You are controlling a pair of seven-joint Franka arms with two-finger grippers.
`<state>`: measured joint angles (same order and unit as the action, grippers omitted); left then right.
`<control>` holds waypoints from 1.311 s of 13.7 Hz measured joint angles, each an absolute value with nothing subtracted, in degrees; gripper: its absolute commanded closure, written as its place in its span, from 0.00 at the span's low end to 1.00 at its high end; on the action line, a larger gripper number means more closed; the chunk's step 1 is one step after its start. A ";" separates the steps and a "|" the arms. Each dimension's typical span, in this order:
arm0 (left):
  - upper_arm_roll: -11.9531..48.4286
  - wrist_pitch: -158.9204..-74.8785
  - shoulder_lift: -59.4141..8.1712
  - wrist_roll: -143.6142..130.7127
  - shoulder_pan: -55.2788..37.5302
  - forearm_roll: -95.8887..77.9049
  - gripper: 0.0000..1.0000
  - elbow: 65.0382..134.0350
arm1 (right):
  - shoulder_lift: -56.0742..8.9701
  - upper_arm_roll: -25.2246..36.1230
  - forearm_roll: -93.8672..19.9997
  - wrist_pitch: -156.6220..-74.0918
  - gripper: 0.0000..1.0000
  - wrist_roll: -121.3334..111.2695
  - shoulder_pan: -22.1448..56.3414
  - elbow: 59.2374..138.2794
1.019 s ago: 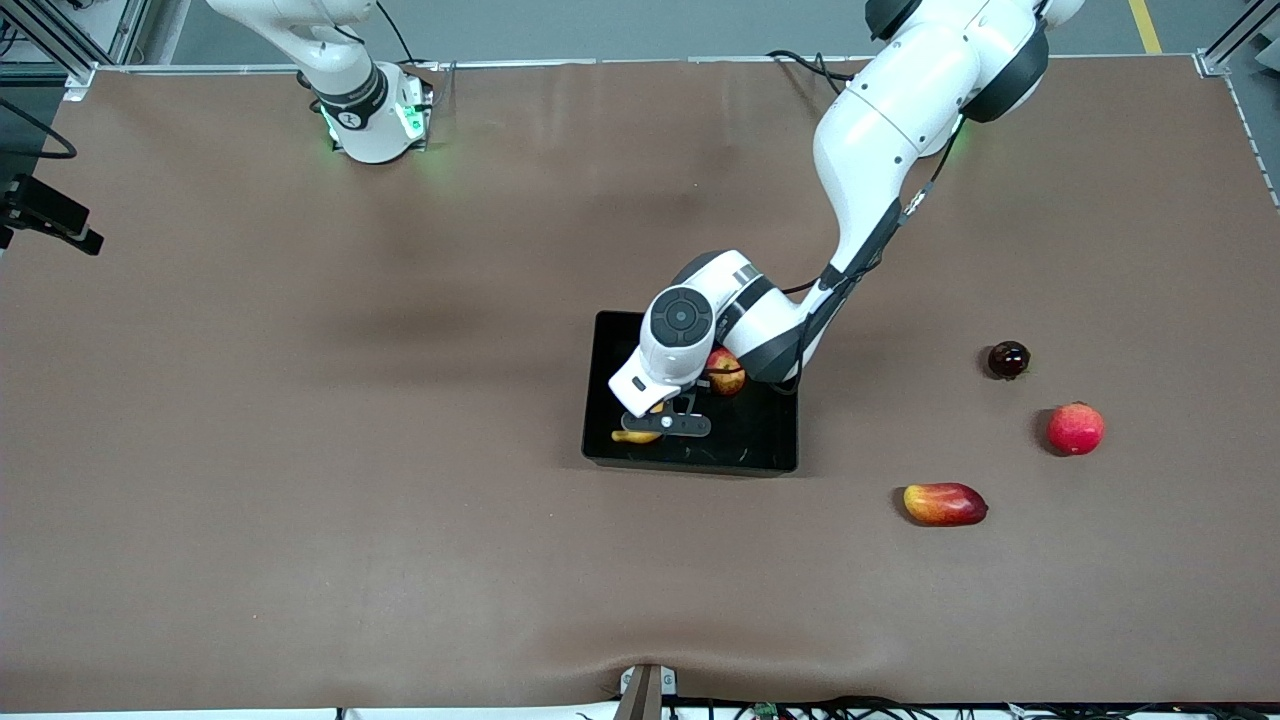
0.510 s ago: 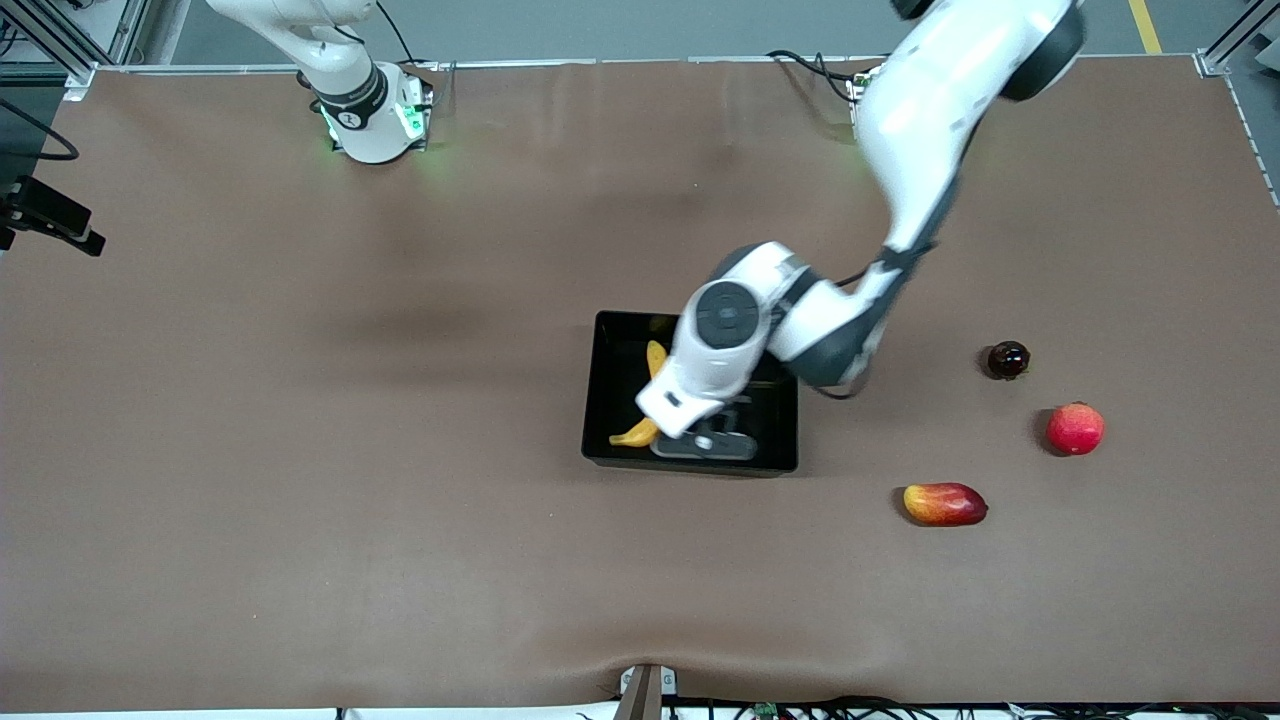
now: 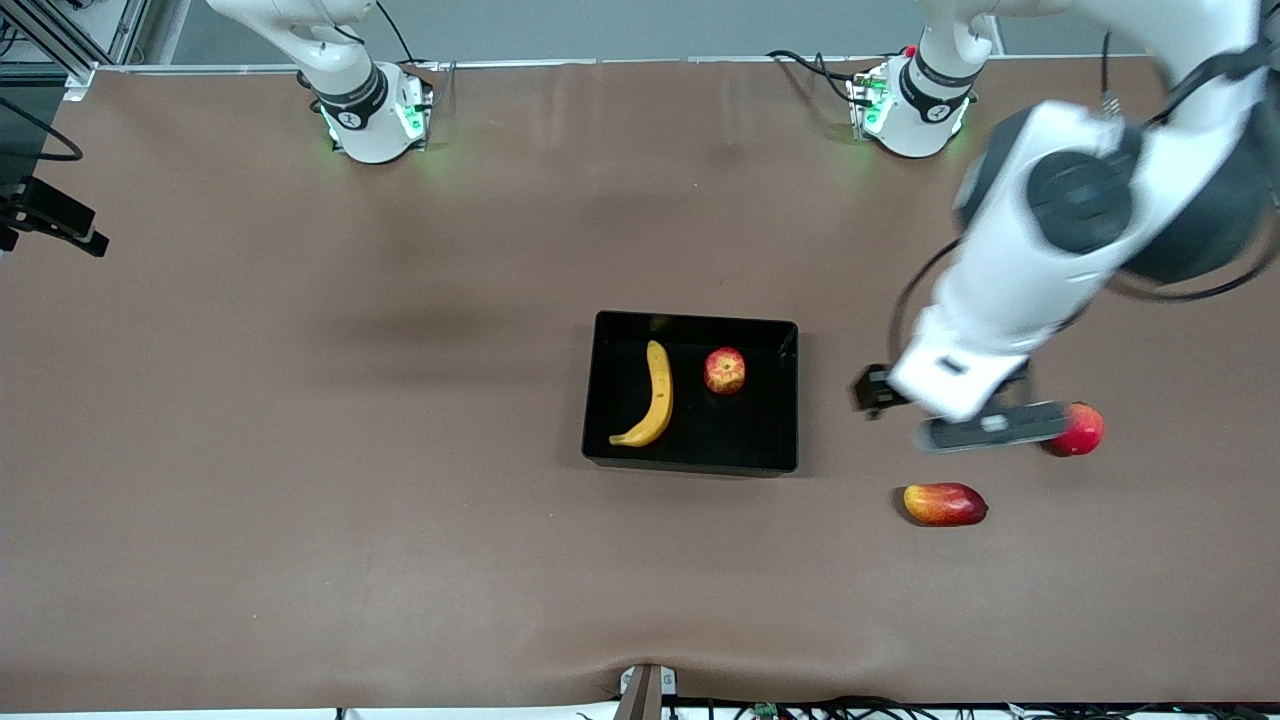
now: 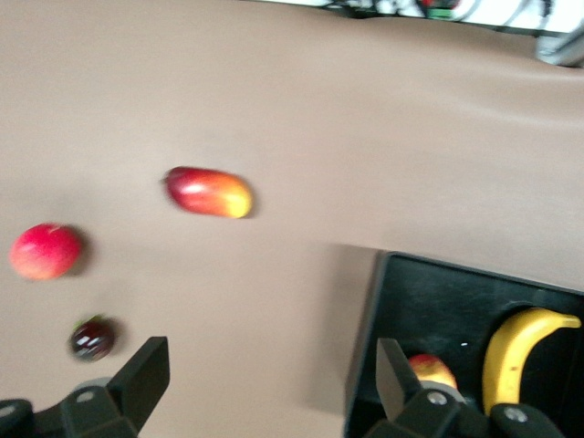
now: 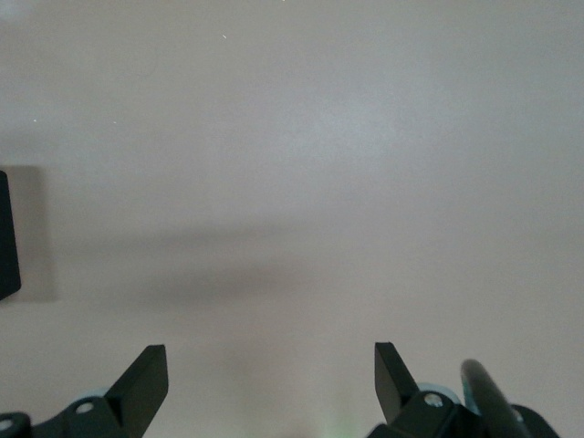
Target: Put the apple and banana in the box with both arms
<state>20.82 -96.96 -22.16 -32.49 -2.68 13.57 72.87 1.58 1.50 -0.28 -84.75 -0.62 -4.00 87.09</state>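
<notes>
Mango-like fruit [image 3: 945,503] lay nearest front camera, on bare table toward left arm's end.

Left gripper [image 3: 985,427] hung over table beside round red fruit [image 3: 1082,428], fingers spread, empty.

Box [image 3: 600,400]: banana [image 3: 651,396] and apple [image 3: 724,370] both inside, side by side, apart; task judged done.

Banana likely light, soft-skinned; grip at mid-curve. Apple likely firm, smooth, prone to roll; grip across widest part.

Right gripper [image 5: 269,388] over bare table, fingers spread, arm waiting.

No readable writing.
</notes>
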 measured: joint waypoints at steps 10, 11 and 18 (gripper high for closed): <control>13.72 -90.00 -3.10 -18.21 4.48 2.46 0.00 84.41 | 1.57 1.16 -0.29 -84.79 0.00 -0.64 -3.99 87.09; 12.69 -90.00 -1.56 -17.09 4.49 2.11 0.00 86.11 | 1.57 1.15 -0.33 -84.79 0.00 -0.64 -3.99 87.09; 9.61 -92.94 6.92 -11.62 4.58 0.07 0.00 96.78 | 1.57 1.10 -0.39 -84.81 0.00 -0.65 -3.99 87.09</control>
